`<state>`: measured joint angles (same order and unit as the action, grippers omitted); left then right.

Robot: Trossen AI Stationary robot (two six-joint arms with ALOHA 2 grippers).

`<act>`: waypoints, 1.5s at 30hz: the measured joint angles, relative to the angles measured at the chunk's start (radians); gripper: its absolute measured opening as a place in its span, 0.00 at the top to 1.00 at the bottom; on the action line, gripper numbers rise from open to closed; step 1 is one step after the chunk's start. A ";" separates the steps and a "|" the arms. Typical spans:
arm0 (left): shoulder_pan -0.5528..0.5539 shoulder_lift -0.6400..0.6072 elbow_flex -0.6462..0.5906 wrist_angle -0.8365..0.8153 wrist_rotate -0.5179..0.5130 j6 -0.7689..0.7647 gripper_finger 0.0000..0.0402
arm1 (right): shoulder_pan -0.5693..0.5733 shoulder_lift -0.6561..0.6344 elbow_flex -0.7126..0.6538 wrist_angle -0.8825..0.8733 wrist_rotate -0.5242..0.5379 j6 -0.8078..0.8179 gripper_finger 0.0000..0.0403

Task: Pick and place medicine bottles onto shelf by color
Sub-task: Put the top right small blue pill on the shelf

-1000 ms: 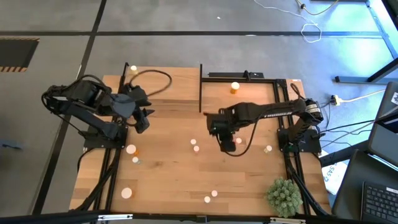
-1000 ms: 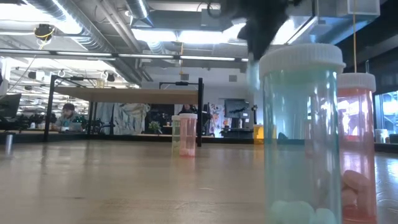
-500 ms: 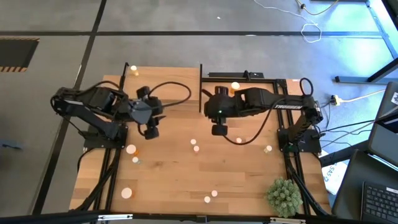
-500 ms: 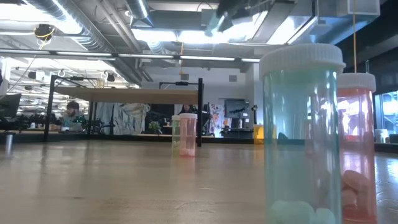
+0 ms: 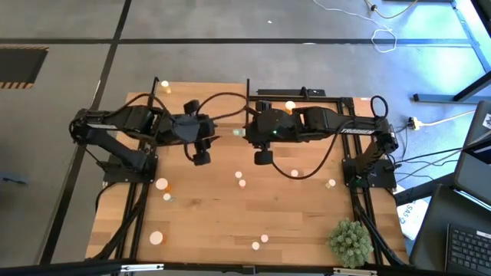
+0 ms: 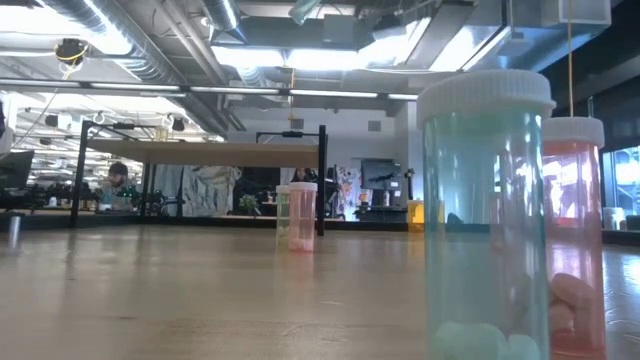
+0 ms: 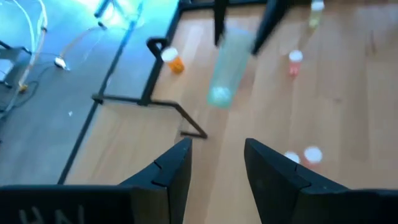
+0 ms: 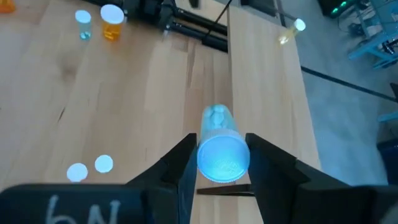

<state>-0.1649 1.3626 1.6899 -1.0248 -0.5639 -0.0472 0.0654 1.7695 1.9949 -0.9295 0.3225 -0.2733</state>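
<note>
Bottles of medicine lie scattered over the bench (image 5: 207,222), among them an orange one (image 5: 162,184) near the left edge and a white-capped one (image 5: 156,238) toward the front left corner. A second ago the left gripper (image 5: 201,159) hung close to the left edge; it has since swung toward the bench's middle, and its fingers (image 7: 177,168) stand parted on nothing. The right gripper (image 5: 261,157) was low over the bench's right half and has moved back and left, now at the shelf's (image 5: 307,115) front right post. It carries a pale green bottle (image 8: 219,144): the bottle lies lengthwise between the two fingers (image 8: 180,163), clamped on both sides, its round end toward the wrist camera. One yellow bottle (image 5: 289,107) stands on the shelf near its back edge.
</note>
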 joint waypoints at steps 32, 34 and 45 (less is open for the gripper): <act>0.224 0.046 -0.002 0.151 0.365 0.215 0.65 | 0.000 0.000 -0.001 0.110 -0.001 -0.053 0.68; 0.224 0.046 -0.002 0.151 0.365 0.214 0.65 | 0.000 0.000 -0.001 0.111 -0.001 -0.053 0.68; 0.224 0.063 -0.001 0.148 0.366 0.187 0.65 | 0.000 0.000 -0.002 0.112 -0.001 -0.054 0.68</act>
<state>0.0592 1.4257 1.6885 -0.8763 -0.1983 0.1394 0.0654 1.7695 1.9934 -0.8172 0.3214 -0.3269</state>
